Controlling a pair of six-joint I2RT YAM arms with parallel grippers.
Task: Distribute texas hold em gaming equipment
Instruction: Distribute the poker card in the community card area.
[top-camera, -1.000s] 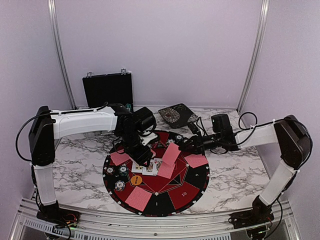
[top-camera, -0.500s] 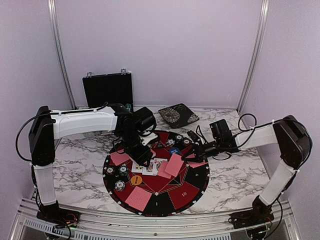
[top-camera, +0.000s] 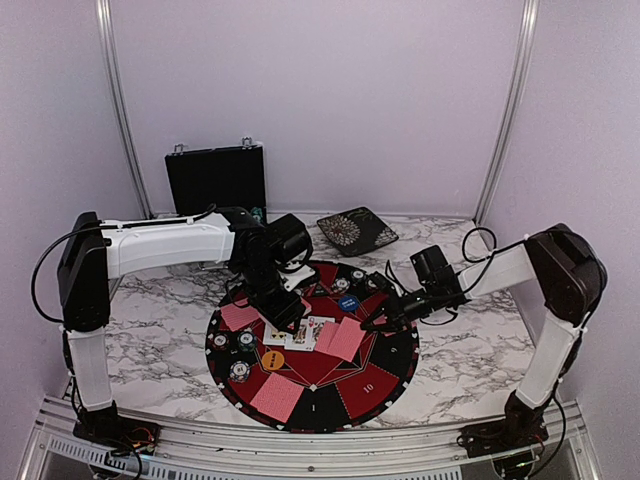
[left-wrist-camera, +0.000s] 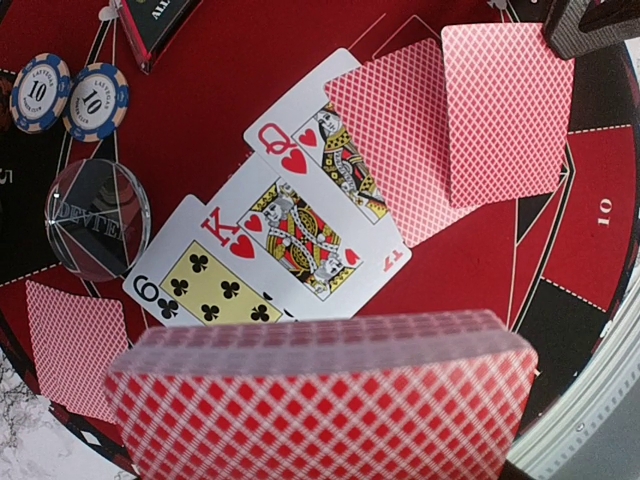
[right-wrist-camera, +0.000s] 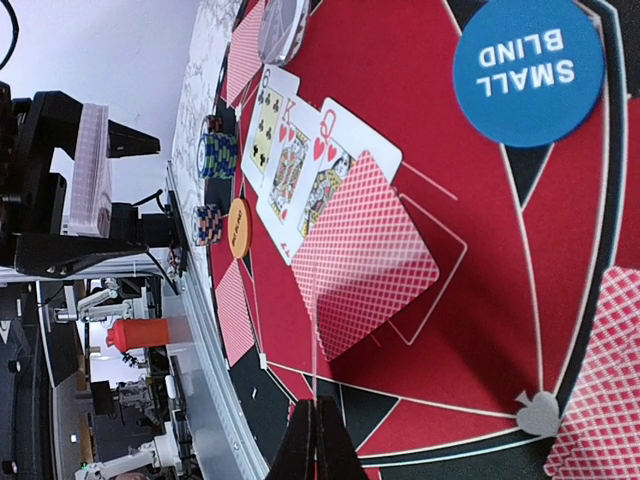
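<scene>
Right hand (right-wrist-camera: 316, 408) pinched on card (left-wrist-camera: 505, 110) | long axis toward hand | left hand (top-camera: 288, 312) clamps deck (left-wrist-camera: 320, 400)

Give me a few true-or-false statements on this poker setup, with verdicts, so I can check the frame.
1. The left gripper holds a deck of red-backed playing cards. True.
2. The three face-up white cards show a six, a king and an ace. False: they are the six of clubs, king of hearts and queen of hearts.
3. The round blue disc reads SMALL BLIND. True.
4. The black hinged case lies on the round red-and-black mat. False: it stands upright beyond the mat, off it.
5. The right gripper is open. False: it is shut on a face-down red-backed card.
</scene>
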